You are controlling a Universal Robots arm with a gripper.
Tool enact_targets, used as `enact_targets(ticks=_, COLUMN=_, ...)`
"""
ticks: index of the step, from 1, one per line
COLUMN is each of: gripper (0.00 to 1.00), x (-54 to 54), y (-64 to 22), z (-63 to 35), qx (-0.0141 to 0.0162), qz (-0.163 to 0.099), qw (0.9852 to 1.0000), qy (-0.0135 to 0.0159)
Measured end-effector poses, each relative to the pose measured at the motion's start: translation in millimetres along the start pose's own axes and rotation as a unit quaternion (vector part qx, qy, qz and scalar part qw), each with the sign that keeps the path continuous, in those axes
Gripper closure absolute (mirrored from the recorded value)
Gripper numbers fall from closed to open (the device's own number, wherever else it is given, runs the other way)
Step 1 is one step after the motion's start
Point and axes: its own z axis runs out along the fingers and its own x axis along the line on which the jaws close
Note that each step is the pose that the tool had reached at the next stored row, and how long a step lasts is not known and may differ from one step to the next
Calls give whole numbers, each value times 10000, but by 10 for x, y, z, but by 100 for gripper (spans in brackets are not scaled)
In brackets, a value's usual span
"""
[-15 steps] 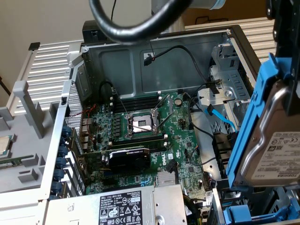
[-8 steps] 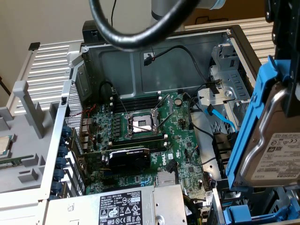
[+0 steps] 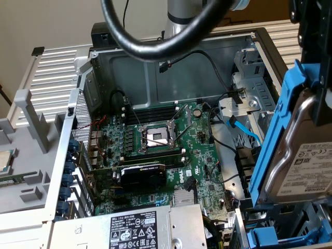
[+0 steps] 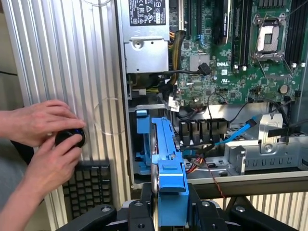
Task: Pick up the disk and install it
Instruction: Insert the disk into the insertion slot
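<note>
The disk (image 3: 301, 161) is a silver-grey hard drive with a white label, framed by blue rails (image 3: 280, 119). It hangs upright at the exterior view's right, above the drive bay corner of the open computer case (image 3: 155, 67). In the wrist view I see the disk (image 4: 166, 159) edge-on, blue rail towards the camera. My gripper (image 4: 171, 204) is shut on the disk, with a black finger (image 4: 142, 204) on either flat side. Below the disk sits a blue bracket (image 4: 142, 137) in the bay.
Inside the case are the green motherboard with its processor socket (image 3: 155, 137), a black card (image 3: 142, 174), the grey power supply box (image 3: 150, 228) and a blue cable (image 3: 244, 132). A thick black hose (image 3: 155, 46) loops overhead. A person's hands (image 4: 48, 139) work a black knob beside a keyboard (image 4: 91, 187).
</note>
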Motion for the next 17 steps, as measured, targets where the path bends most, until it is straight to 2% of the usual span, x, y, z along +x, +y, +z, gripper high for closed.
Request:
enact_targets(ticks=2, gripper=63, x=-2, y=2, z=-2, qx=8, qz=-63, qw=10000, qy=-14)
enact_targets(ticks=4, gripper=63, x=-2, y=9, z=-3, qx=29, qz=-102, qw=9999, qy=-25)
enact_targets(ticks=8, gripper=63, x=0, y=40, z=-10, qx=100, qz=-147, qw=9998, qy=-39)
enact_targets(ticks=17, gripper=63, x=2, y=69, z=-14, qx=106, qz=-155, qw=9998, qy=-41)
